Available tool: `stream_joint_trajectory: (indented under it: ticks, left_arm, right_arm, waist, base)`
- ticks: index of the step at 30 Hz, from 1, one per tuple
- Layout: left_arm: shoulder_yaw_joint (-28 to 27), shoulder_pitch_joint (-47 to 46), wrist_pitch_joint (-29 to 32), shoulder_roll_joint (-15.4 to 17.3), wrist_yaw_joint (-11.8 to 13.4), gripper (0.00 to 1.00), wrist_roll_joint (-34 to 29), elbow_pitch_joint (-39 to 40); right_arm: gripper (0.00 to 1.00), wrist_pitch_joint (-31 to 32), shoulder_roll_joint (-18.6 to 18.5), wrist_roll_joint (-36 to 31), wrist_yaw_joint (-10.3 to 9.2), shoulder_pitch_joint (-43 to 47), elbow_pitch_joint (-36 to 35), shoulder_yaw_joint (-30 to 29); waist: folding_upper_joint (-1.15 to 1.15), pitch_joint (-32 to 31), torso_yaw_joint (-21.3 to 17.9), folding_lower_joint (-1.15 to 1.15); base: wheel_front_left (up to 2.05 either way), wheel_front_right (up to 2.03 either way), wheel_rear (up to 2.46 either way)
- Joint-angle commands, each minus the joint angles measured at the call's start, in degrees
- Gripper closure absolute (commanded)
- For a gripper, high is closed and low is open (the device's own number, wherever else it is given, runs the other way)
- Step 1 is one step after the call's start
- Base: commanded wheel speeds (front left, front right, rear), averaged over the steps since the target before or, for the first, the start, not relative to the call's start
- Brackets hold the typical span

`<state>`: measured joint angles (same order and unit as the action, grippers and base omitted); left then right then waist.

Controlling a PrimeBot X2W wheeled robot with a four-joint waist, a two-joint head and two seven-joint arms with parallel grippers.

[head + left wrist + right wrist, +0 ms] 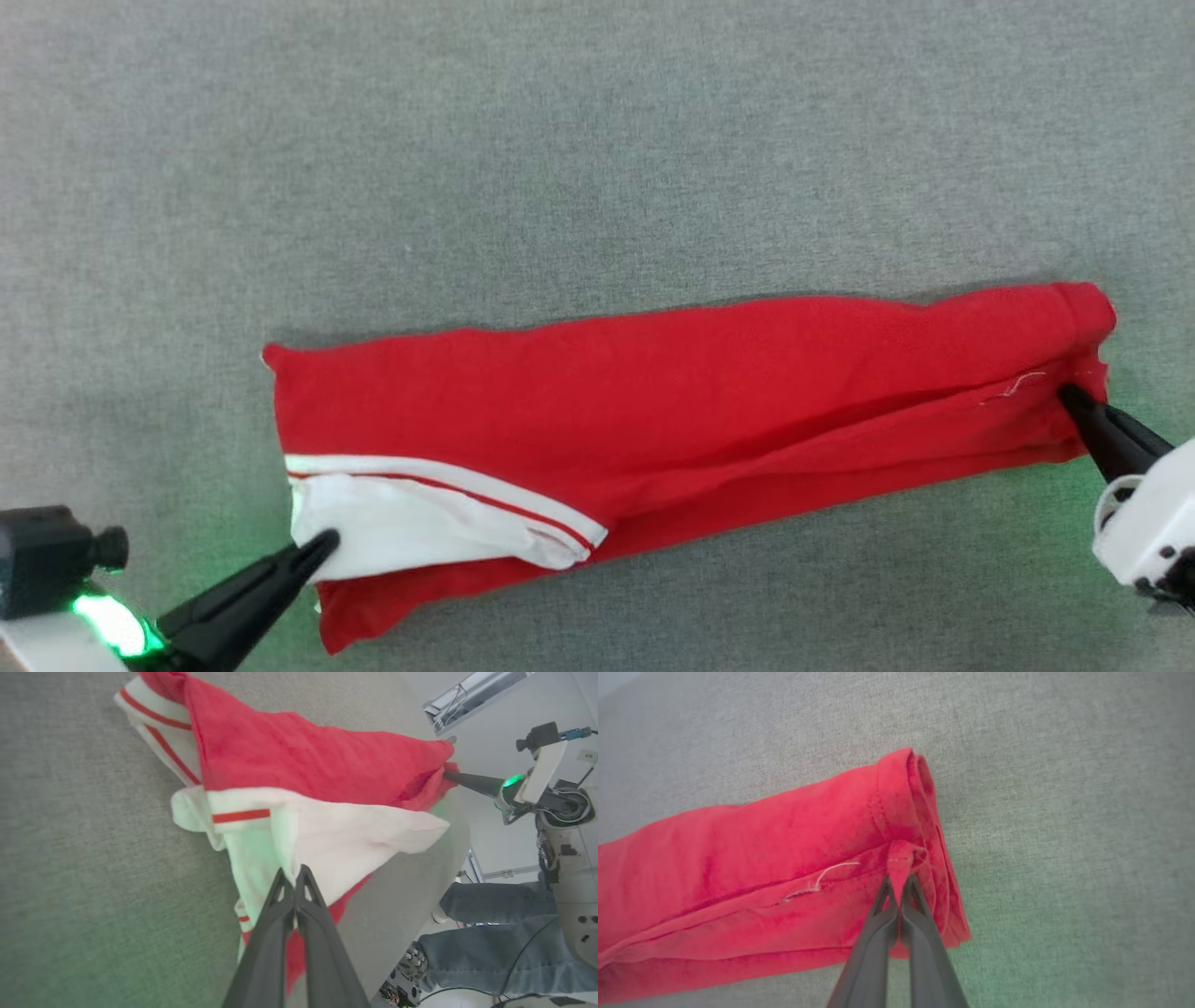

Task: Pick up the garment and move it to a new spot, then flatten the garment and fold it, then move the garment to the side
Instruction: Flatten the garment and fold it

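Note:
The garment (653, 411) lies as a long red strip across the grey surface, folded lengthwise, with a white sleeve (420, 523) and its red-and-white trim at the left end. My left gripper (325, 541) comes in from the lower left, shut with its tips on the sleeve's edge. In the left wrist view the sleeve (336, 830) creases toward the closed tips of the left gripper (293, 871). My right gripper (1069, 397) is shut on the strip's right end. In the right wrist view a small red fold of the garment (738, 858) is pinched in the right gripper (901, 882). The print is hidden.
Grey fabric-covered table (597, 140) stretches wide above and below the strip. In the left wrist view the table edge (420, 905) drops away at the right, and a person's legs in jeans (490, 952) stand beside it, near the robot's body (570, 858).

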<state>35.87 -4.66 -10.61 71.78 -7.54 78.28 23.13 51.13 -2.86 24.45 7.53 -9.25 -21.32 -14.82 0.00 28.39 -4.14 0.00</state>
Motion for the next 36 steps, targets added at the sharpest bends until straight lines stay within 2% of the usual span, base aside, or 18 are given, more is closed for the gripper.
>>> stream_joint_trajectory:
  ticks: [1,8,11,12,13,15,16,17,18,20,29,36]
  left_arm:
    - [2.0,-2.2,-0.7,-0.8,0.1,1.00,-0.3,-1.5]
    - [11.3,-9.8,-3.1,-2.7,0.1,1.00,-0.8,-7.4]
    - [13.0,-11.8,-3.7,-3.2,0.1,1.00,0.0,-8.5]
    - [13.8,-12.6,-4.0,-3.4,0.1,0.99,0.3,-8.8]
    - [14.4,-13.4,-4.1,-3.6,0.1,0.90,0.5,-9.1]
    - [15.4,-14.5,-4.4,-3.9,0.1,0.69,1.2,-9.6]
    - [15.9,-15.0,-4.4,-3.9,0.1,0.57,1.3,-9.7]
    - [16.3,-15.3,-4.5,-4.0,0.1,0.50,1.5,-9.8]
    - [16.2,-15.7,-4.5,-4.3,0.1,0.33,1.8,-9.9]
    - [15.1,-15.7,-4.6,-5.0,0.1,0.00,2.2,-10.0]
    - [5.7,-9.2,-4.5,-9.9,0.1,0.00,2.6,-10.1]
    - [-4.2,-3.8,-4.5,-16.9,0.1,0.00,-0.6,-15.1]
  right_arm:
    - [1.00,-2.2,0.0,-0.6,-0.07,-0.8,1.6,0.4]
    - [1.00,-6.8,0.1,-1.5,-0.08,-1.1,6.9,2.4]
    - [1.00,-7.8,0.1,-1.3,-0.08,-1.2,7.4,2.6]
    - [1.00,-8.3,0.1,-1.2,-0.08,-1.2,7.4,2.6]
    - [0.99,-8.7,0.1,-1.2,-0.08,-1.3,7.2,2.5]
    - [0.56,-9.4,0.1,-1.1,-0.08,-1.5,6.3,2.0]
    - [0.31,-9.4,0.1,-0.9,-0.08,-1.4,5.7,1.9]
    - [0.04,-9.1,0.1,-0.6,-0.08,-1.2,5.0,1.9]
    - [0.00,-9.0,0.0,-0.2,-0.08,-0.9,4.4,1.8]
    - [0.00,-8.2,0.0,0.6,-0.08,-0.3,2.8,1.3]
    - [0.00,-1.4,0.0,1.8,-0.08,1.0,-3.1,-3.4]
    - [0.00,2.2,0.0,2.4,-0.08,1.7,-2.4,-6.6]
  waist:
    - [0.00,0.7,0.1,0.00]
    - [0.00,1.8,0.3,0.00]
    - [0.00,1.7,0.4,0.00]
    - [0.00,1.5,0.4,0.00]
    - [0.00,1.3,0.5,0.00]
    - [0.00,0.6,0.6,0.00]
    - [0.00,0.2,0.7,0.00]
    - [0.00,-0.3,0.8,0.00]
    - [0.00,-0.8,1.0,0.00]
    - [0.00,-1.9,1.2,0.00]
    - [0.00,-6.7,4.1,0.00]
    - [0.00,-9.4,7.1,0.00]
  base:
    - [0.00,0.00,0.00]
    - [0.00,0.00,0.00]
    - [0.00,0.00,0.00]
    - [0.00,0.00,0.00]
    - [0.00,0.00,0.00]
    - [0.00,0.00,0.00]
    - [0.00,0.00,0.00]
    - [0.00,0.00,0.00]
    - [0.00,0.00,0.00]
    - [0.00,0.00,0.00]
    - [0.00,0.00,0.00]
    - [0.00,0.00,0.00]
